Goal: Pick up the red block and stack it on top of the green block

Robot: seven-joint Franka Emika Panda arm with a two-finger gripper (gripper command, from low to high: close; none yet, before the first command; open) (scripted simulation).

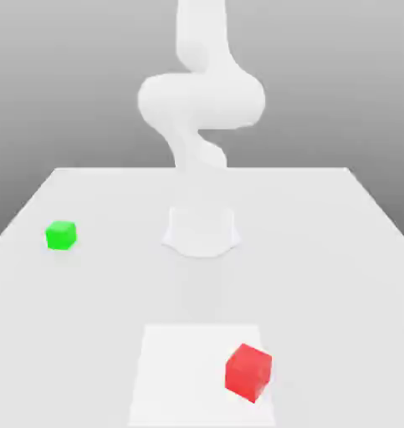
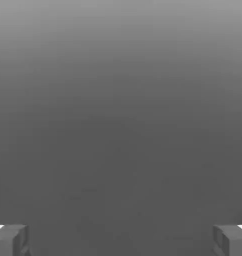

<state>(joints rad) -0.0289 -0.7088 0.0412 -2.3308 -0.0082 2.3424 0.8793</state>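
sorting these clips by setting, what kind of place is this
Most likely a bare simulated tabletop test scene, not a real room. A plain white table sits against a featureless grey backdrop, a smooth white robot arm rises from its middle, and the only props are a red block and a green block.

A white table [image 1: 339, 251] is filling the exterior view. The white arm [image 1: 201, 109] is rising from its round base [image 1: 201, 232] near the table's middle. The green block [image 1: 61, 235] is sitting at about nine o'clock from that base. The red block [image 1: 248, 372] is lying well apart, at about five o'clock, on a paler square patch [image 1: 176, 376].
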